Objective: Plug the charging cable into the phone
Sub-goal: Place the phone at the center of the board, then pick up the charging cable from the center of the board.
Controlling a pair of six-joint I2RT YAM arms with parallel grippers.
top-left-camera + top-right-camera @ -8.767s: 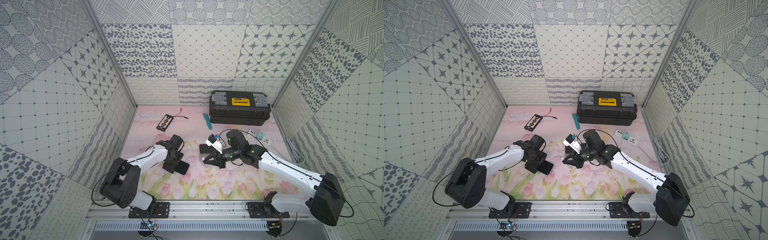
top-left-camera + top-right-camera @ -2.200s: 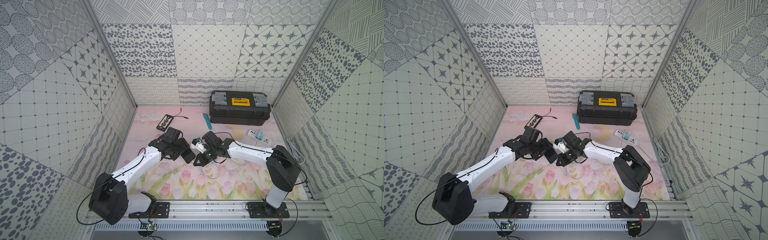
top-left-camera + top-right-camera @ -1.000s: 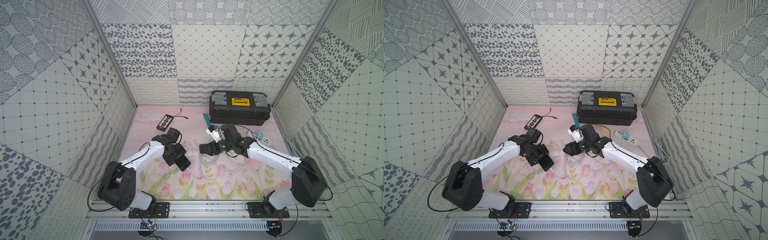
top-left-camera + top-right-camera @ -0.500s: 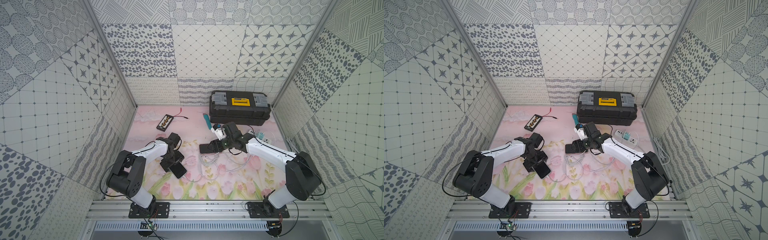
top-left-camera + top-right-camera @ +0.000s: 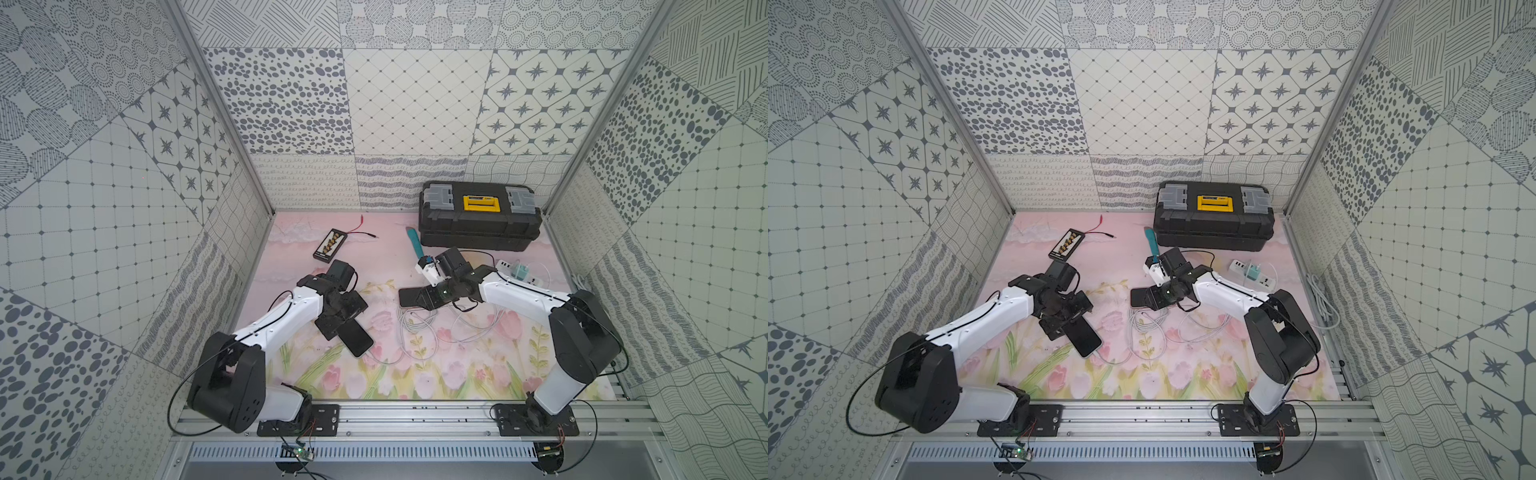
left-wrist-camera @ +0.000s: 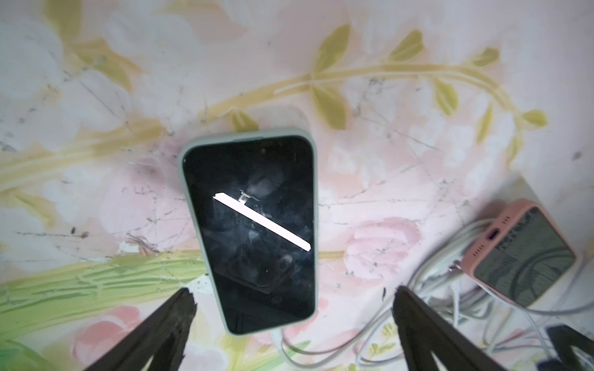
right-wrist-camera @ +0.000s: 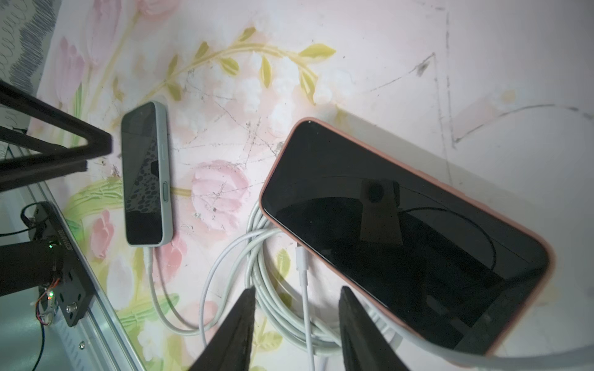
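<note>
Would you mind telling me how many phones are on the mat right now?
2: a green-cased phone by the left gripper, and a pink-cased phone beside the right gripper. None looks hidden.

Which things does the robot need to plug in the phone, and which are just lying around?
For the job:
green-cased phone, cable already in
pink-cased phone, port empty
white charging cable, loose plug beside it
power strip

Just lying about:
black toolbox
small black box with red wire
teal tool
</note>
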